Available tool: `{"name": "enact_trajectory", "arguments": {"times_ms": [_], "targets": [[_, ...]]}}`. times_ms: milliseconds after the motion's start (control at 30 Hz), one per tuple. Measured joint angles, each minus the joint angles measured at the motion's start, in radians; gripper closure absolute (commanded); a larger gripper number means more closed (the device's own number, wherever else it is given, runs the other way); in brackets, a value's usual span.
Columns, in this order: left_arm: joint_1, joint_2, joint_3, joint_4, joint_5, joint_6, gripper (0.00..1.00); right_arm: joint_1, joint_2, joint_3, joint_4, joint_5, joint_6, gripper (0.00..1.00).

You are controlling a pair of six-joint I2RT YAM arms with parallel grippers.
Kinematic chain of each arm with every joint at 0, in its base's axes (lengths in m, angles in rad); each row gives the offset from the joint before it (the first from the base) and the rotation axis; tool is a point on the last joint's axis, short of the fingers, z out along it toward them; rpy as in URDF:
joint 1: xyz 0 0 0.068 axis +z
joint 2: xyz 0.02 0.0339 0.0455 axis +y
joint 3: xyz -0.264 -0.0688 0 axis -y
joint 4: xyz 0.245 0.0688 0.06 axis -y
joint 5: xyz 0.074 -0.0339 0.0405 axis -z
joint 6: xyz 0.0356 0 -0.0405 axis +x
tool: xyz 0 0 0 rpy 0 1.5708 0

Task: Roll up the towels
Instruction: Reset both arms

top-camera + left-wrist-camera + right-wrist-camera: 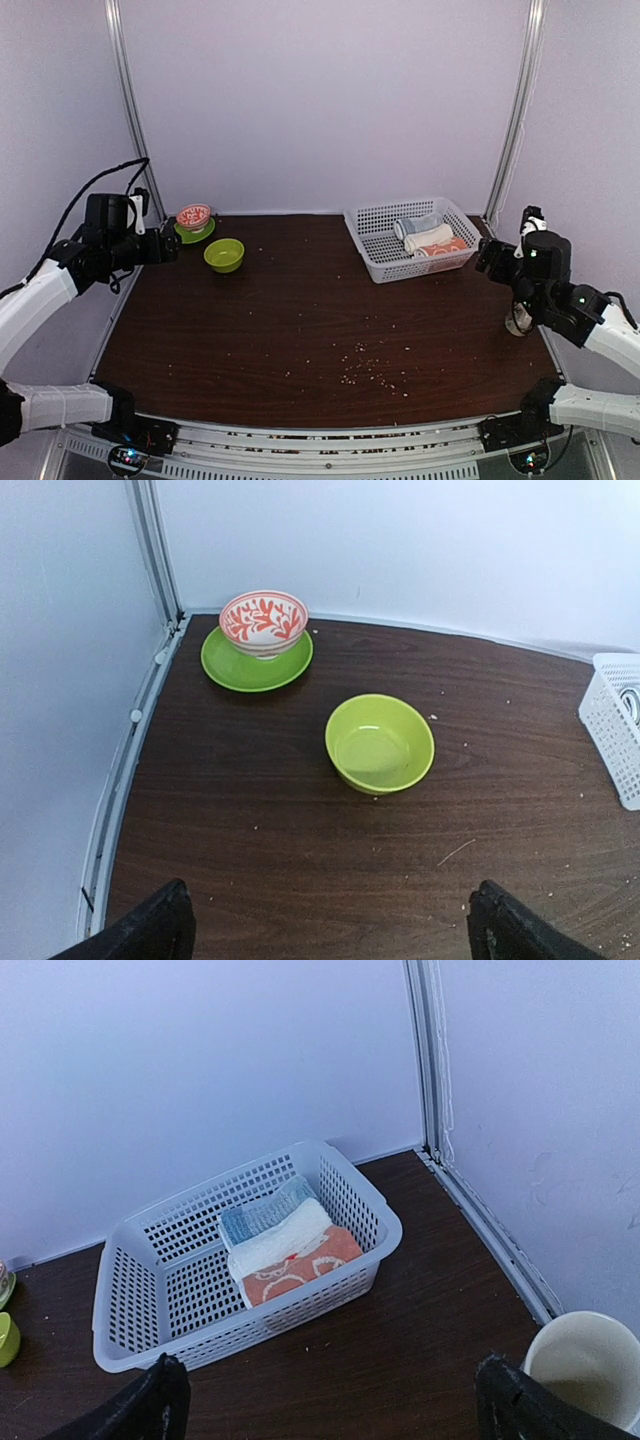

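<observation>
Here, three towels lie in the basket [140,1290] at the far right corner of the table [300,330]. The cream towel [275,1245] sits between the grey towel [262,1215] and the orange towel [300,1272], all three touching and packed toward the basket's right end.

We see the left gripper [330,920] hanging near the far left corner, its fingers [160,930] spread wide and holding nothing, with a green bowl [380,745] ahead of it. The right gripper [330,1400] hovers by the right edge facing the basket, equally wide and empty, with a cup [585,1365] just beside it.

We judge all three towels to be rolled already, though the orange one shows only one face and we cannot tell how tightly it is wound. If so, the step in hand is drawing clear. To do it well, we would have the right arm rise before it swings, so no finger clips the basket rim or tips the cup, and the left arm pass above the green bowl. Should a roll need tightening, we would lift it onto bare table first, because its neighbours crowd it inside the basket.
</observation>
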Motion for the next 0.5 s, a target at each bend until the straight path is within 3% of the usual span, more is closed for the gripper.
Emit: {"name": "enact_trajectory", "arguments": {"times_ms": [200,500], "targets": [[-0.047,-0.032,-0.05,0.013,-0.039,0.002,0.02,0.0,-0.097,-0.167,0.183,0.0,-0.008,0.0],[-0.053,0.003,-0.056,0.045,-0.023,0.007,0.02,0.0,-0.073,-0.123,0.229,-0.063,-0.07,0.0]]}}
